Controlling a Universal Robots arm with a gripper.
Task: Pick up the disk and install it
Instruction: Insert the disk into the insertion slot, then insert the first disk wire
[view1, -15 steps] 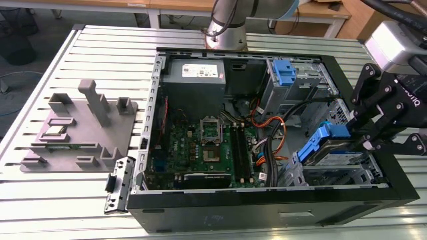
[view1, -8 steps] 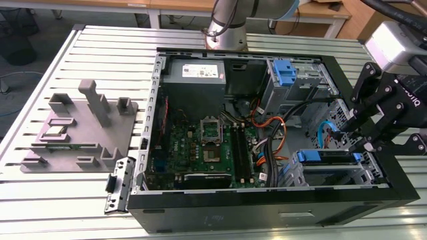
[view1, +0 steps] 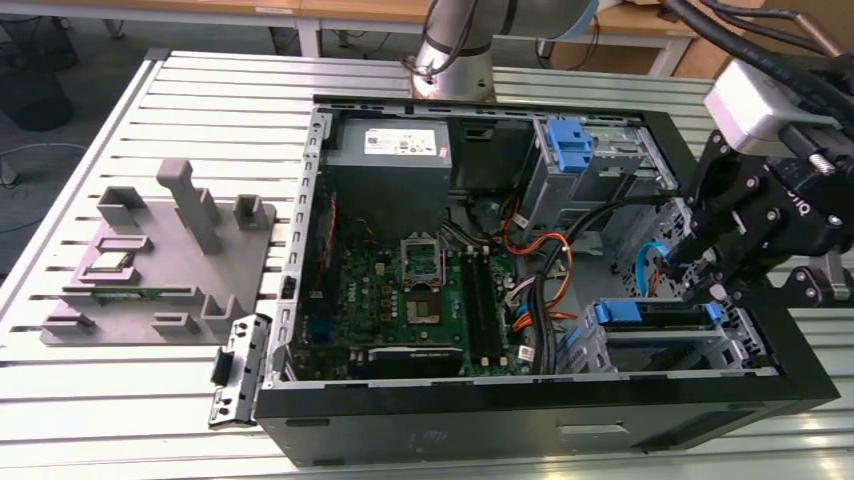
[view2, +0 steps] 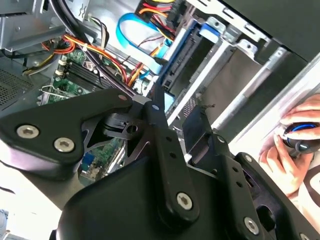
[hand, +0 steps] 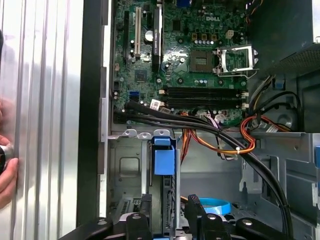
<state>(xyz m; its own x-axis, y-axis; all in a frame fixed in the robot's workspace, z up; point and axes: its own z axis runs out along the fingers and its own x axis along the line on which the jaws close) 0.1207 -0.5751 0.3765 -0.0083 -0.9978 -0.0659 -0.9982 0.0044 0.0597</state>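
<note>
Carrying everything, a slotted metal counter (view1: 107, 120) is seen across the exterior view. An open black computer case (view1: 534, 415) is laid on its side on it, taking up the middle and right of the frame. A grey moulded fixture (view1: 160, 260) is set on the counter at the left of the frame, apart from the case.

Inside the case, a grey power-supply box (view1: 387, 145) is placed at the upper middle, and a green motherboard (view1: 400, 290) is spread below it. The arm's black hand (view1: 711, 290) is held over the lower right corner of the case, just above a metal drive cage (view1: 667, 350).

The disk (view1: 657, 322) is found in that cage, at the lower right of the frame, with its blue end tab turned toward the motherboard. In the first wrist view the disk (hand: 165, 162) is shown just beyond the hand (hand: 172, 220). The hand is not clamped on the disk but parted from it.

Orange and black cables (view1: 547, 260) are draped between motherboard and cage, and a blue flat cable (view1: 650, 265) is looped beside the hand. A person's hand (view2: 295, 145) is seen outside the case wall in the second wrist view.
</note>
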